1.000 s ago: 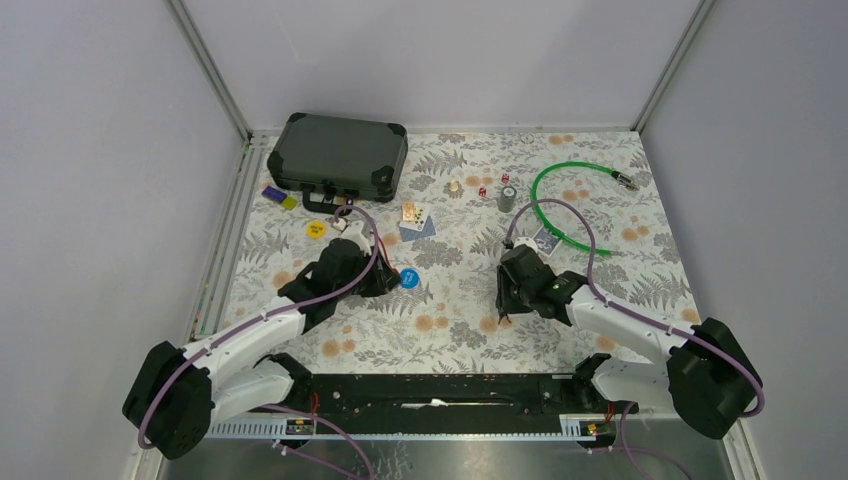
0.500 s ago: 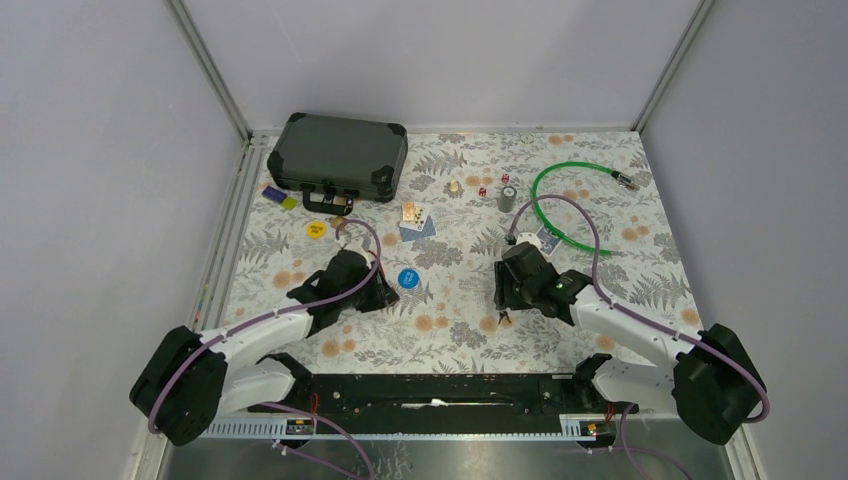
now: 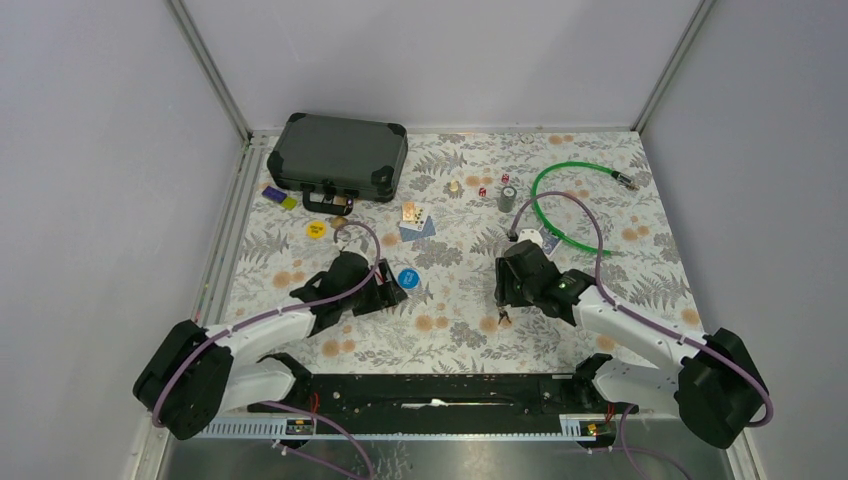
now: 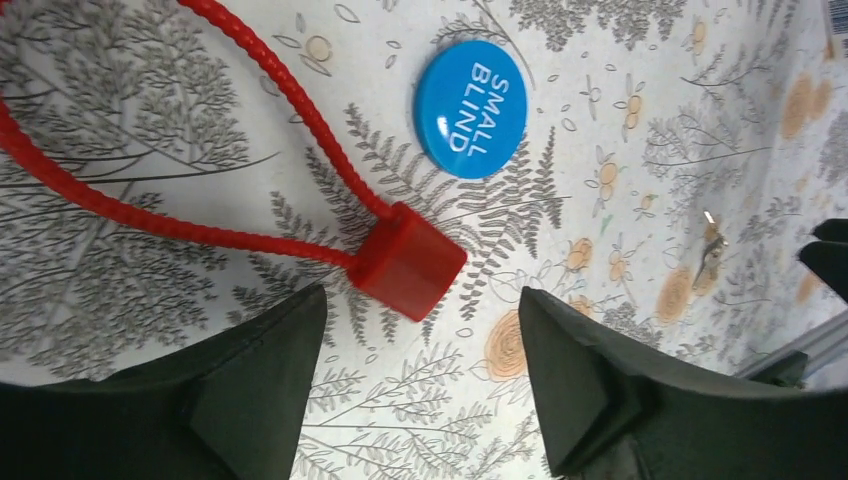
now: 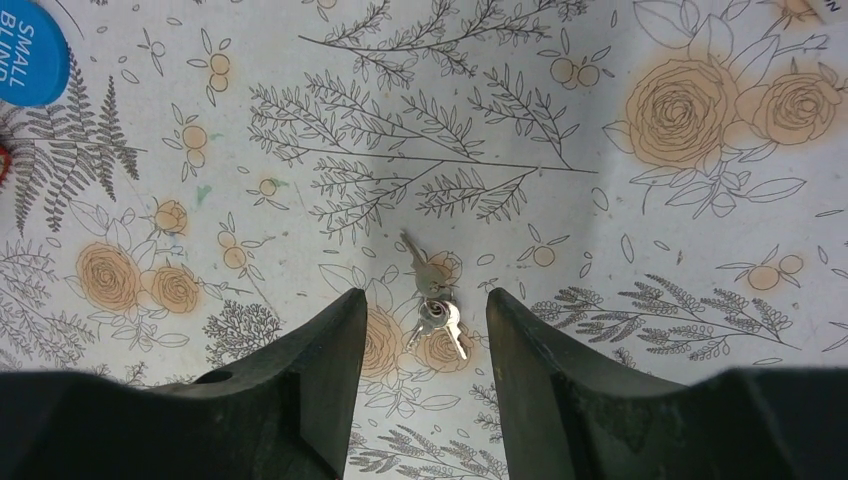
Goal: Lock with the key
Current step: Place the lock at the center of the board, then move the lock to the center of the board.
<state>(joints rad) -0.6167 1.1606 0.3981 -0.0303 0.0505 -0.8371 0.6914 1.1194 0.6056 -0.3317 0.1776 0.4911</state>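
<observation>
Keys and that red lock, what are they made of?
The keys look like metal: thin, silvery and a bit shiny. The red lock looks like plastic, smooth and matte; its ribbed loop is probably coated cable, though I can't see inside.

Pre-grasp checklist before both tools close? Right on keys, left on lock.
1. State of right tool: open, ok.
2. Place of keys: lying flat below the right fingers, ok.
3. State of left tool: open, ok.
4. Place of lock: body between the left fingers, ok.
5. Blue chip: apart from the left fingers, beyond the lock, ok.
6. Right tool height over the keys: cannot tell.
</observation>
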